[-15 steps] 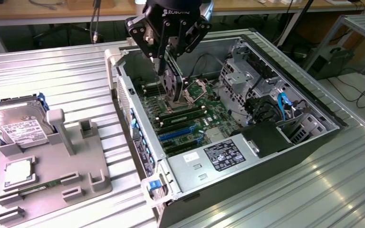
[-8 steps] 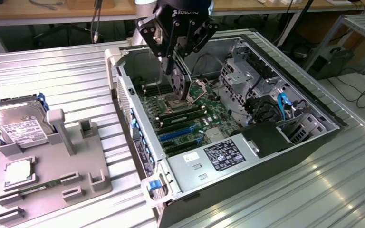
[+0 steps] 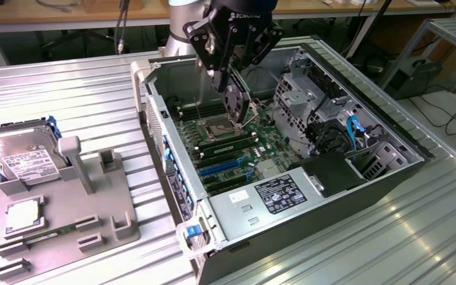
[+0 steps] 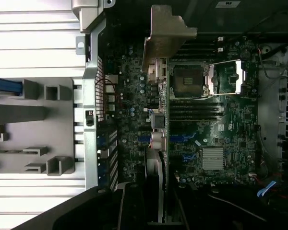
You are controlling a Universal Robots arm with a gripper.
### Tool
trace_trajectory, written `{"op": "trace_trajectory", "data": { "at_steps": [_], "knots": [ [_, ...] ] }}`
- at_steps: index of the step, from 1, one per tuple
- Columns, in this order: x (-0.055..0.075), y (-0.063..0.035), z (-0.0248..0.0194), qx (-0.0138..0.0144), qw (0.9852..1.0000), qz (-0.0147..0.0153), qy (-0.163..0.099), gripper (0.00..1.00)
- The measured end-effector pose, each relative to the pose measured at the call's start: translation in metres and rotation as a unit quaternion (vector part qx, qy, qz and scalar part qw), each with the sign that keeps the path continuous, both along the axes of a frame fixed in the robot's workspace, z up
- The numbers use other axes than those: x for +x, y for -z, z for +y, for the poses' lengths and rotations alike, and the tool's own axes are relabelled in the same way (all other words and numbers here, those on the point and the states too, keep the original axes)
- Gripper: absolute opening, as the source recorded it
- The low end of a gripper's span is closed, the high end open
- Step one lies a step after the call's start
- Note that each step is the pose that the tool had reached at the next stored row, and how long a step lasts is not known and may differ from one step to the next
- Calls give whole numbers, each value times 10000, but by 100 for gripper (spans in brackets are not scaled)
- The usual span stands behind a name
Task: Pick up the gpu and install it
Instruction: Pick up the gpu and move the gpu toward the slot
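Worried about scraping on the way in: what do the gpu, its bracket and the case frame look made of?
The gpu: matte black, likely a plastic fan shroud over a circuit board. Its bracket: thin bent sheet metal, dull pale gray, seemingly unpainted. The case frame: pale gray sheet metal with folded edges and a perforated grille; the alloy cannot be told.

My arm (image 3: pixel 179 27) runs off the exterior view's top edge. The gpu (image 3: pixel 238 101) in my gripper (image 3: pixel 230 74) hides the motherboard (image 3: pixel 228 148) strip behind it. Wrist view: gpu (image 4: pixel 163 143) edge-on, faces unseen. Print on the power supply label (image 3: pixel 279 193) too small to read. The hard drive (image 3: pixel 22 157) sits partly behind the grey fixture (image 3: pixel 78 202), clipped by the exterior view's left edge.
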State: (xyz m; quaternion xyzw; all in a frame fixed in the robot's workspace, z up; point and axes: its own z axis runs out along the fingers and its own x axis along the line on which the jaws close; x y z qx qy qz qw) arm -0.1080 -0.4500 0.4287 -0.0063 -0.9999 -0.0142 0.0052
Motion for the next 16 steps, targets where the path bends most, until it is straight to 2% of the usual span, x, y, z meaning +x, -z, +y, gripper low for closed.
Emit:
{"op": "trace_trajectory", "data": {
  "at_steps": [5, 16],
  "knots": [
    [98, 7, 0, 0, 10000, 0, 0, 27],
    [220, 21, 0, 0, 10000, 0, 0, 27]
  ]
}}
